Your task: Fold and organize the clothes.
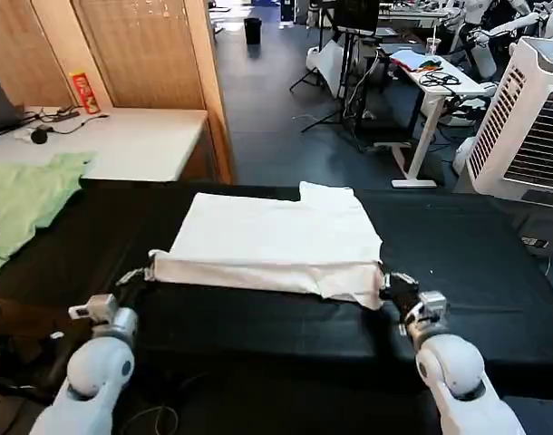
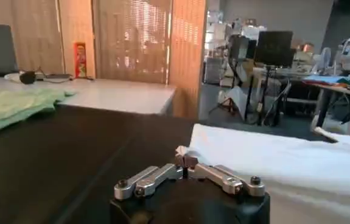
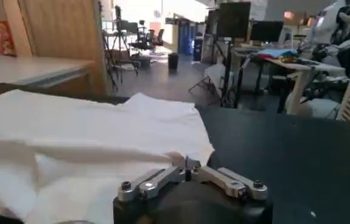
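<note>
Though folded once, T-shirt rumpled.

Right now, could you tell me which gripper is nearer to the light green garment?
Left. The left gripper pinches the white T-shirt's near corner on the green garment's side; the right gripper pinches the opposite corner.

- On my head feed the light is even and bright, from overhead.
- The white T-shirt nearly blows out against the black table.
- The slatted blinds look a warm tan, and the far room looks soft.
</note>
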You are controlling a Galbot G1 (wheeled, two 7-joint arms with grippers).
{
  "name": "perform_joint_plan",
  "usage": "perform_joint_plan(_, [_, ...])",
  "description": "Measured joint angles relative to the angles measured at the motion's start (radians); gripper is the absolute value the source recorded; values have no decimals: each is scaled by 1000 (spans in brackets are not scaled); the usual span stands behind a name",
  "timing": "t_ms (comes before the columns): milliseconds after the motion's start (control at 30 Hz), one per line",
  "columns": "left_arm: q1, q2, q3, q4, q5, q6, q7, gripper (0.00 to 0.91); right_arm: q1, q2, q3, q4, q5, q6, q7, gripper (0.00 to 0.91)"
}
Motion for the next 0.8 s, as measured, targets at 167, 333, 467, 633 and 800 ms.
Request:
perform_joint_plan(167, [-32,0,20,32,10,0,0,0,72,-6,-32,-61,8,2,-12,49])
perform_joint_plan(333, [-53,0,33,56,19,4,0,0,132,-6,-66,-113,21,2,-14,49])
perform_joint_plan(467, [-79,-3,48,82,24,5,-4,0,152,-15,-72,-128,52,-1,-29,59])
perform_joint_plan(633, [-110,-1,64,108,22,19,-2,878,137,-34,-61,-107,99,-58,-45,878])
perform_joint_plan(800, [-112,4,68,107,22,30,-1,878,61,-59,-30,-16,131,-107,-31,878])
